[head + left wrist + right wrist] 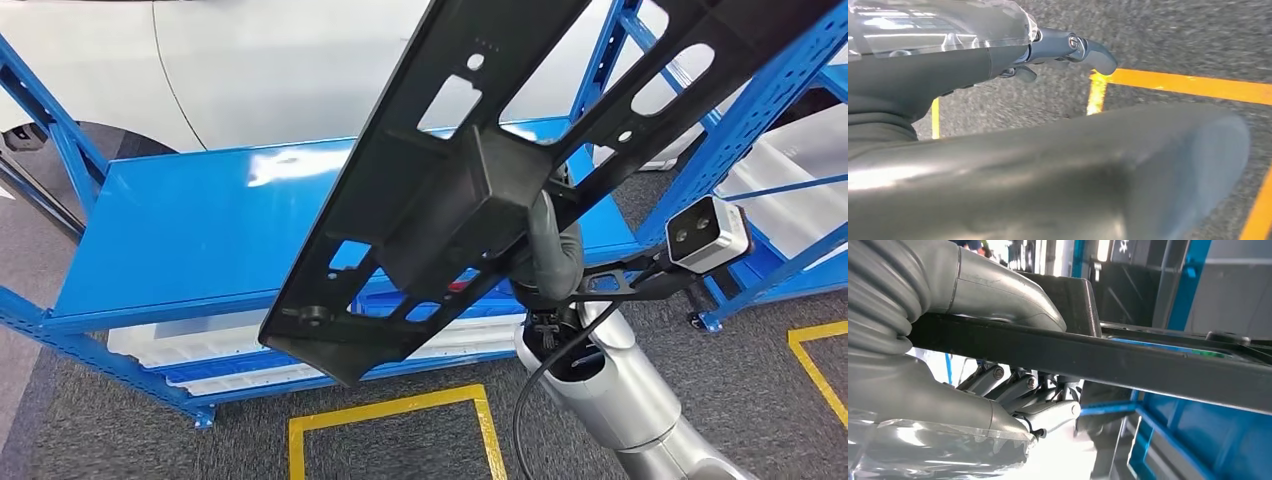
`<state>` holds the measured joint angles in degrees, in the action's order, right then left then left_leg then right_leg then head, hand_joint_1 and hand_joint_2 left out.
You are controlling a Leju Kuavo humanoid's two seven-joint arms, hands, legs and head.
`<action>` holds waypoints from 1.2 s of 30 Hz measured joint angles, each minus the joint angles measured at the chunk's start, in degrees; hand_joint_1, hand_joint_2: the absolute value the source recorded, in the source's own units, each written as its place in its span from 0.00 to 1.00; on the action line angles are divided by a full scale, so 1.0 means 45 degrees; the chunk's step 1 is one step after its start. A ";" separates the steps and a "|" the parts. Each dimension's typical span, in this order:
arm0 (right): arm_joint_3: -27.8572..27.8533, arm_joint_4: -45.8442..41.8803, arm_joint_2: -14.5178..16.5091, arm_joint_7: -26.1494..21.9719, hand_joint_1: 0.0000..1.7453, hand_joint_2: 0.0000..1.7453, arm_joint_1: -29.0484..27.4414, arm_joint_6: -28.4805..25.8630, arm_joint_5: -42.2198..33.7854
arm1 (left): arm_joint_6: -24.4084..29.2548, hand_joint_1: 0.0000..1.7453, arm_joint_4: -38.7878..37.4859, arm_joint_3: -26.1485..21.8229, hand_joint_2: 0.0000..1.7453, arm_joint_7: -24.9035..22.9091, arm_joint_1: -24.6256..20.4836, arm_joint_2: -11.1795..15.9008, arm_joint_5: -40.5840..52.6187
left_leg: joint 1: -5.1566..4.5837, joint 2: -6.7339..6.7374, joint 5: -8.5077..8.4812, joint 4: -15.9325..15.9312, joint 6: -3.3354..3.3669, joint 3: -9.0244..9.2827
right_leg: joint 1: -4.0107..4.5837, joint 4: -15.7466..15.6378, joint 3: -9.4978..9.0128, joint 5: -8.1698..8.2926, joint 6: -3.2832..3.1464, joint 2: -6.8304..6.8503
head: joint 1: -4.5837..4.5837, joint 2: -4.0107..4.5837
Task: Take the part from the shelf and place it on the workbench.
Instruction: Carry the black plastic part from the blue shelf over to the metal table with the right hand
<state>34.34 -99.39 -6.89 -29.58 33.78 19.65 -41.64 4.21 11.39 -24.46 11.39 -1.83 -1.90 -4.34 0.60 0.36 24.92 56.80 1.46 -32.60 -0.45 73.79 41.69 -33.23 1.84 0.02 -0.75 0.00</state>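
The part (pixel 450 190) is a long black frame with cut-out holes and a boxy block at its middle. It hangs slanted in the air in front of the blue shelf (pixel 200 220), well above the shelf's top. My right hand (pixel 553 250) grips it from below, near the block. In the right wrist view the thumb lies over one side of the part's black bar (pixel 1128 360) and the fingers (pixel 1018 390) curl under the other. My left hand (pixel 948 75) hangs over the floor, fingers stretched out, holding nothing.
The shelf's blue top is bare, with white trays (pixel 180 345) on the level below. A second blue rack (pixel 780 90) stands at the right. A white car body (pixel 280 60) is behind the shelf. Yellow lines (pixel 390 410) mark the grey carpet.
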 joint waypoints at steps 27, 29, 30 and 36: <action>-0.0404 -0.0033 -0.0911 0.0159 1.00 1.00 0.0176 -0.1293 0.0245 | -0.0027 0.00 -0.0010 -0.0077 0.00 0.0030 0.0064 0.0130 0.0288 | -0.0088 -0.0010 0.0864 -0.0359 -0.0036 0.1300 | 0.0153 -0.2994 -0.0275 0.2299 -0.0256 0.0070 | 0.0002 0.0000; -0.0375 -0.0029 -0.0951 0.0114 1.00 1.00 0.0171 -0.1373 0.0245 | -0.0027 0.00 -0.0010 -0.0091 0.00 0.0011 0.0084 0.0146 0.0287 | -0.0080 0.0035 0.0589 -0.0354 0.0052 0.0944 | 0.0048 -0.1436 0.0178 0.1032 -0.0098 0.0043 | -0.0023 0.0000; -0.0364 -0.0027 -0.0971 0.0065 1.00 1.00 0.0149 -0.1405 0.0282 | -0.0027 0.00 -0.0010 -0.0100 0.00 -0.0001 0.0095 0.0149 0.0285 | -0.0080 0.0042 0.0458 -0.0341 0.0049 0.0761 | -0.0001 -0.0575 0.0370 0.0731 -0.0028 0.0043 | -0.0024 0.0000; -0.0346 -0.0068 -0.1140 -0.0364 1.00 1.00 -0.0009 -0.1325 0.1025 | 0.0093 0.00 -0.0010 -0.0189 0.00 -0.0094 0.0114 0.0153 0.0284 | -0.0056 0.0044 -0.0071 -0.0019 -0.0204 -0.0146 | -0.0135 -0.2496 -0.1922 0.1579 0.0019 0.0051 | -0.0021 0.0000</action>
<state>32.79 -99.70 -12.02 -31.22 33.74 13.69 -37.03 4.63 11.34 -25.31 10.97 -1.31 -1.21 -3.06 0.35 0.56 24.60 56.71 0.54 -33.26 -1.06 62.55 33.04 -26.12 1.93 0.24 -0.85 0.00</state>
